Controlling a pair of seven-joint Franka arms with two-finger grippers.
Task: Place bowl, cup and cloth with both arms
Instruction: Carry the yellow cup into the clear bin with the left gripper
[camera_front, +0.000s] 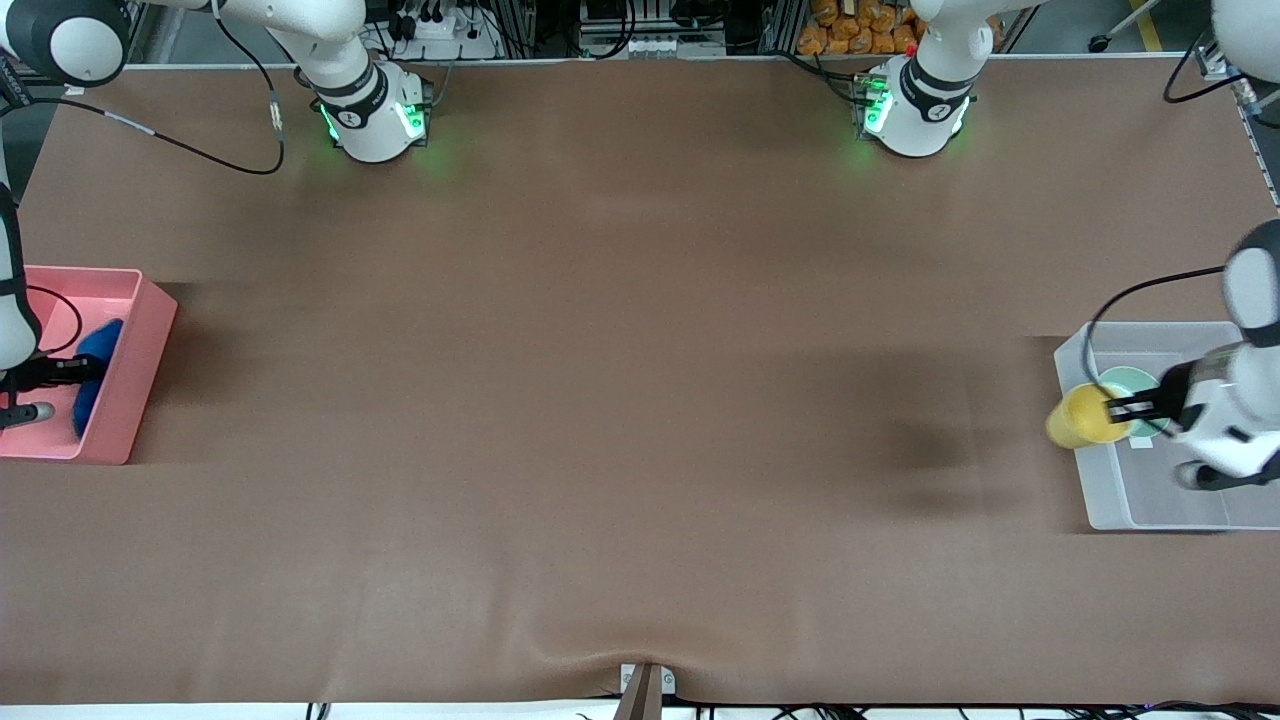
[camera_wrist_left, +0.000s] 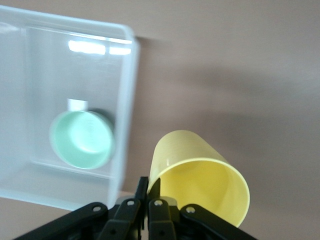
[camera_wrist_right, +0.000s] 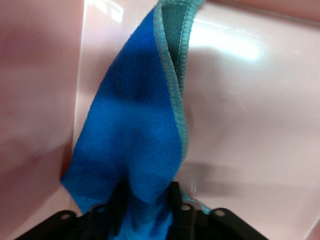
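Here the left gripper hangs over the rim of a clear plastic bin at the left arm's end of the counter, its fingers pinched on the rim of the yellow cup; the cup is held on its side in the air, its mouth turned toward the wrist camera, and it sits over the bin's edge on the side toward the middle of the counter; the pale mint-green bowl rests upright on the bin's floor, close to that same wall and partly covered in the front view by the gripper; in the left wrist view the bowl lies inside the bin while the cup shows over bare counter just beside the wall. The right gripper is over a pink bin at the right arm's end of the counter, opening to let go of the bright blue cloth; in the right wrist view the cloth shows between the fingers, its grey-green hem running along one side, with the pink bin's floor below it; whether the cloth's lower end touches that floor cannot be told.
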